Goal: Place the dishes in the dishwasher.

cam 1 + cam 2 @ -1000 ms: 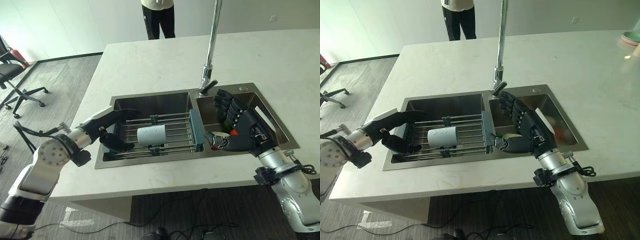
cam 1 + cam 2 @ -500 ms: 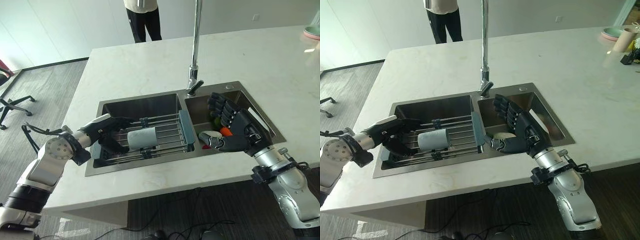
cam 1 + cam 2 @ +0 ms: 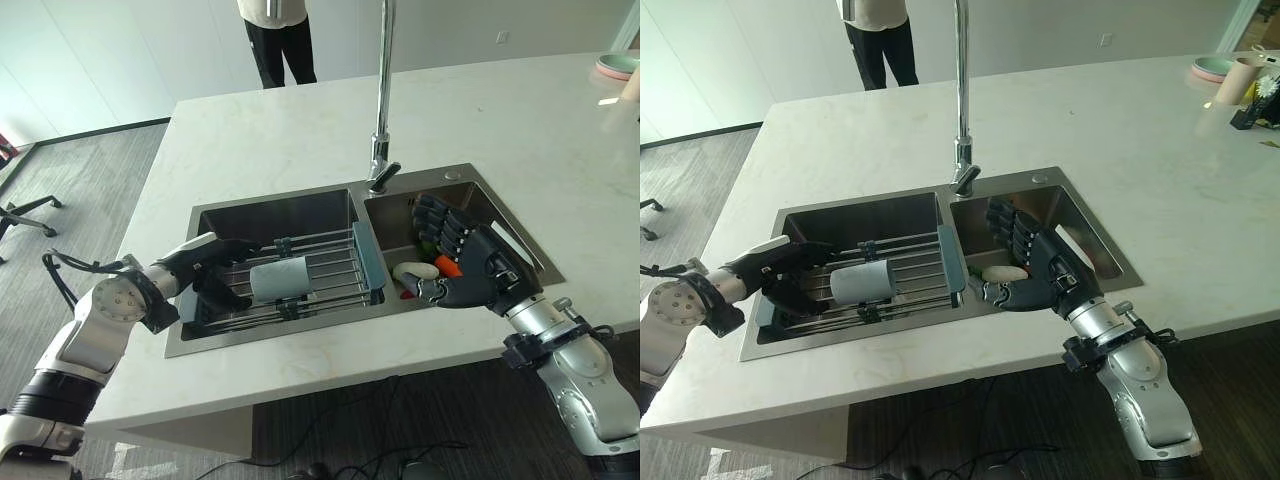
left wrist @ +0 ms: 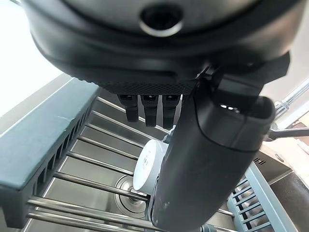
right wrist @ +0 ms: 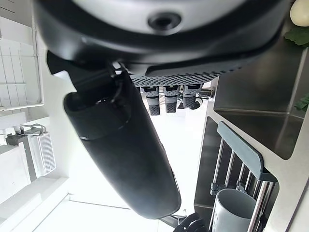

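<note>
White stone counter (image 3: 300,130) holds the sink; the left hand (image 3: 215,262), fingers spread, waits beside the pale grey cup (image 3: 280,279) to grab it.

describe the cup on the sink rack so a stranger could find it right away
Start at the double sink in the white counter and look in its left basin, where a wire rack spans it. The cup lies on its side on those bars, beside the left hand: the one pale cylinder there.
</note>
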